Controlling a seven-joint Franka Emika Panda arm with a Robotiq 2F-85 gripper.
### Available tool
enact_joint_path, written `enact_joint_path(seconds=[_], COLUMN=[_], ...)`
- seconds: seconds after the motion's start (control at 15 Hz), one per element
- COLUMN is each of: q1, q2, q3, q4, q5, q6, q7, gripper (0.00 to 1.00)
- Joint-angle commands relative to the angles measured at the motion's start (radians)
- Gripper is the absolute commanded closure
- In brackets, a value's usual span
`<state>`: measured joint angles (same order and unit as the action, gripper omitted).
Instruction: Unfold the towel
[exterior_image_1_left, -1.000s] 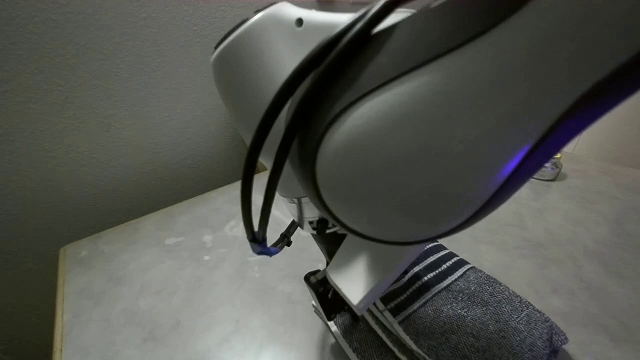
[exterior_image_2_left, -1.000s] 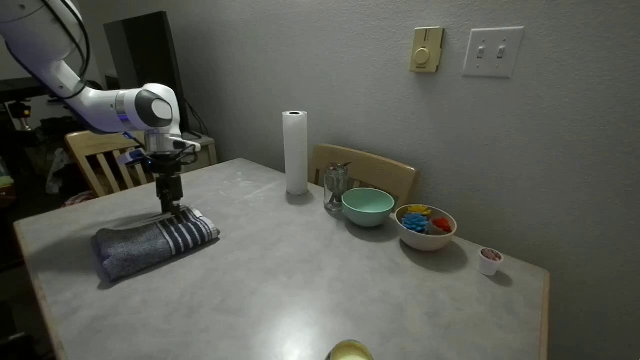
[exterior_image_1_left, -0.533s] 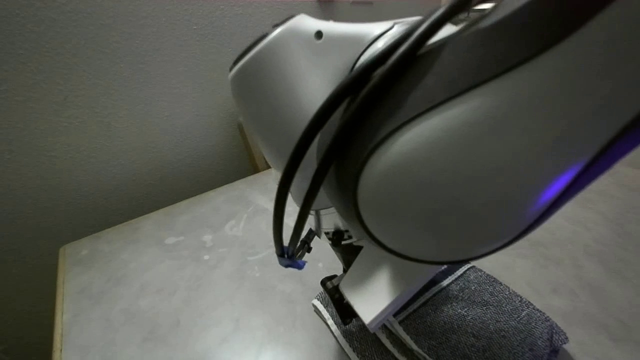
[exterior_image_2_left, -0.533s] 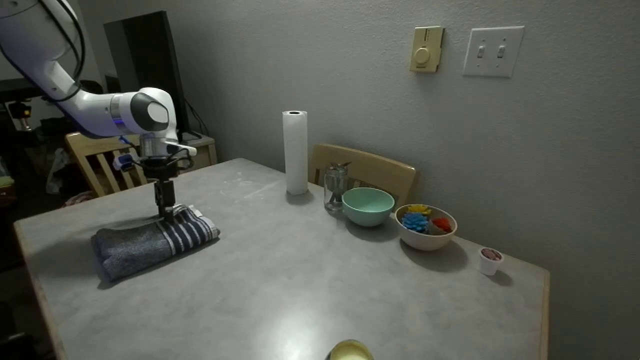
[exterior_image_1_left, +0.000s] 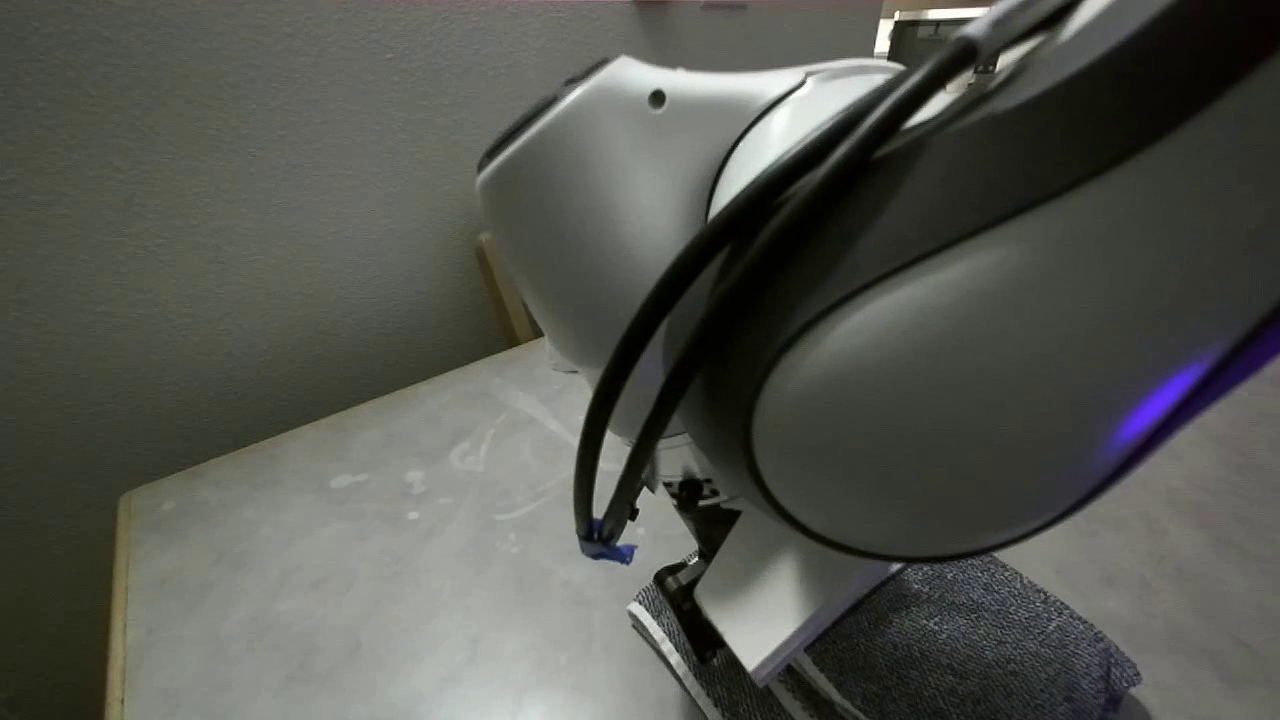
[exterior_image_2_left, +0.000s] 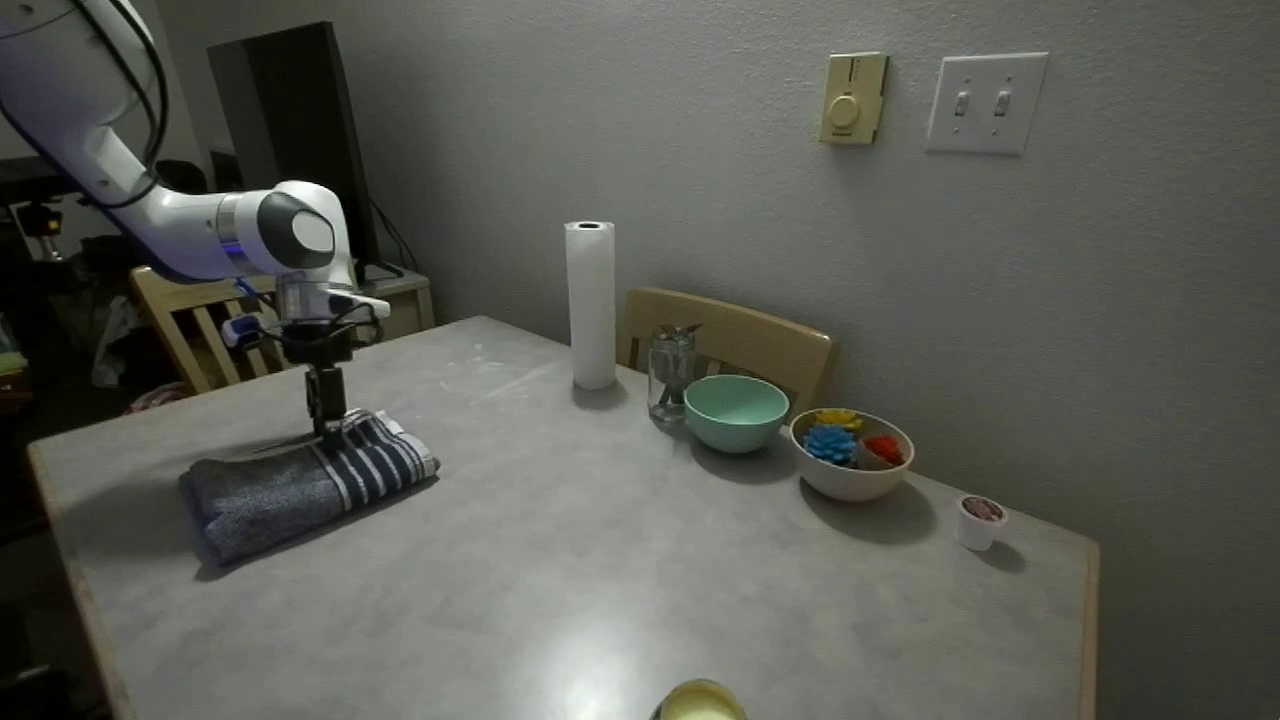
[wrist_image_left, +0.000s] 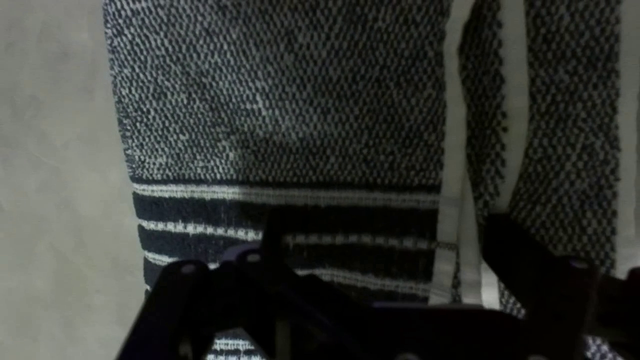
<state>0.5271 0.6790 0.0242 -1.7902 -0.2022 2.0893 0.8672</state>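
While the folded towel (exterior_image_2_left: 270, 505) lies in nearly the same spot on the grey table (exterior_image_2_left: 560, 570), the white arm (exterior_image_1_left: 900, 420) has come down over it since 1 s ago. It sits lower in both exterior views, and the gripper (exterior_image_2_left: 328, 440) has shifted along the cloth toward the plain dark-grey end. In an exterior view the black cables (exterior_image_1_left: 586, 480), with blue tape (exterior_image_1_left: 607, 551) at their lower end, have moved right, and the arm now hides nearly all of the striped band (exterior_image_2_left: 380, 465) that showed there 1 s ago. At the upper edge of that picture a dark object (exterior_image_1_left: 928, 42) with a pale top has come into fuller sight.

In the wrist view the gripper's 2 fingers (wrist_image_left: 520, 257) stand spread apart, 1 over the stripes, the other by the pale hems (wrist_image_left: 455, 125). Whether the tips touch the cloth or hover just above it, I cannot tell.

Along the table's far side things stand as they did: the paper-towel roll (exterior_image_2_left: 592, 310) upright, the glass jar (exterior_image_2_left: 668, 385) just beside the green bowl (exterior_image_2_left: 737, 425), then the pale bowl (exterior_image_2_left: 855, 487) holding a blue piece (exterior_image_2_left: 830, 445), a yellow piece (exterior_image_2_left: 838, 419) and a red piece (exterior_image_2_left: 883, 449), and the small white cup (exterior_image_2_left: 976, 533).
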Motion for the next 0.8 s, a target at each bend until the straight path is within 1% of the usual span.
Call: enact_joint_path(seconds=[0.0,0.27,0.73], q1=[0.000,-0.006,-0.020], q2=[-0.036,-0.038,-0.031], q3=[0.019,0.037,0.077], q4=[-0.027,-0.029,-0.056], q5=[-0.038,-0.041,-0.001], q6=[0.005,0.023,0.028], q7=[0.012,0.004,-0.020], gripper=[0.00,0.00,0.00])
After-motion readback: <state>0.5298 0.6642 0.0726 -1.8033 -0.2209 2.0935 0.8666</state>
